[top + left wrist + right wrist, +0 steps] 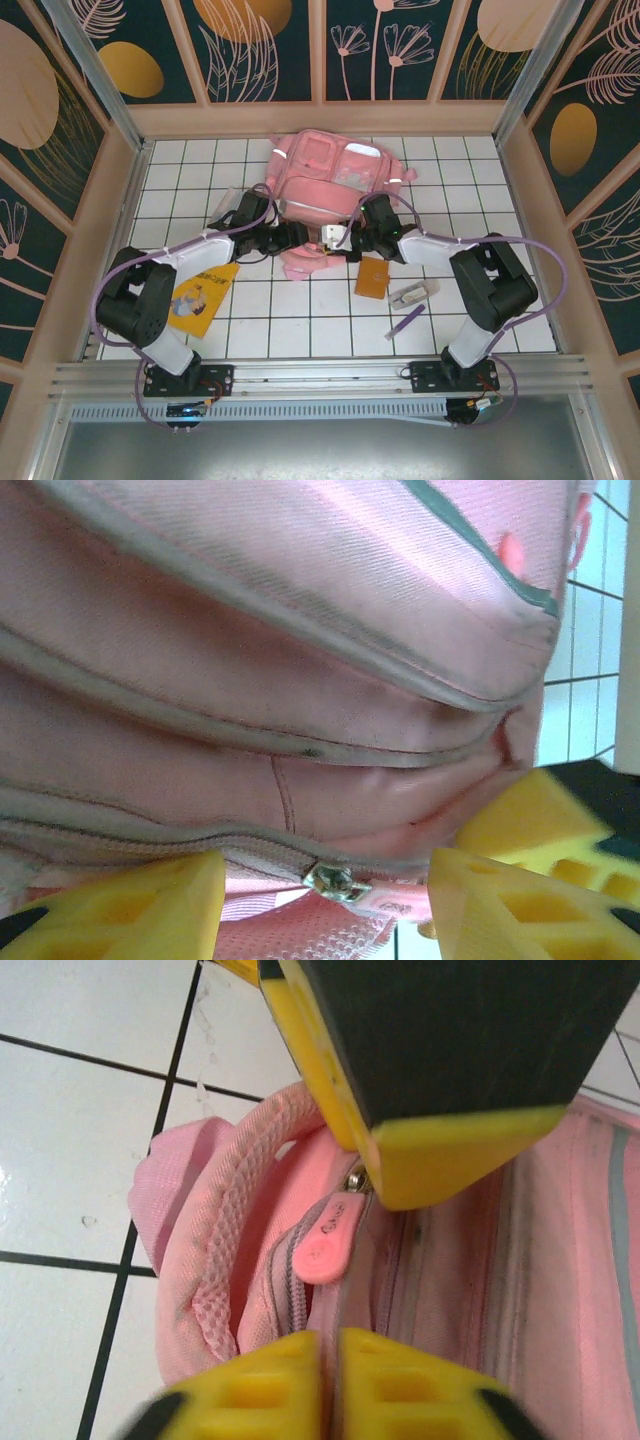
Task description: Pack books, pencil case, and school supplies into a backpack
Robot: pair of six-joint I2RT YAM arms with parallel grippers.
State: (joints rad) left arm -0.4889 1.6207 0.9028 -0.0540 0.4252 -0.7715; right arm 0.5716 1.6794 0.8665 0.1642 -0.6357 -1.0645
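While both claws meet at the near edge of the backpack (pixel 335 180), it lies flat on the desk (pixel 300 325) and reaches away from them toward the far wall.

Left claw (pixel 328 872): jaws moderately wide. Pink fabric is straight ahead and close. The metal zipper slider (pixel 338 882) sits between the two yellow fingers, with a gap on each side, so it isn't pinched.

Right claw (pixel 330 1345): narrow, jaws almost touching. The zipper seam runs down into the slit between them; can't tell if fabric is pinched. The pink pull tab (pixel 325 1245) hangs loose just ahead of its tips. A mesh strap (pixel 225 1260) lies left of the tab. One finger (pixel 450 1150) of the left claw sits just beyond the tab, over the zipper.

The rest lies on the desk, outside the backpack:
- The yellow-orange booklet (pixel 205 293) is well left of the left claw, toward the bases and beside the left arm.
- The small orange booklet (pixel 372 277) is near the right claw, on its base side.
- The pencil case (pixel 414 293) is just right of the small orange booklet.
- The purple pen (pixel 405 322) is near the pencil case, closer to the bases.
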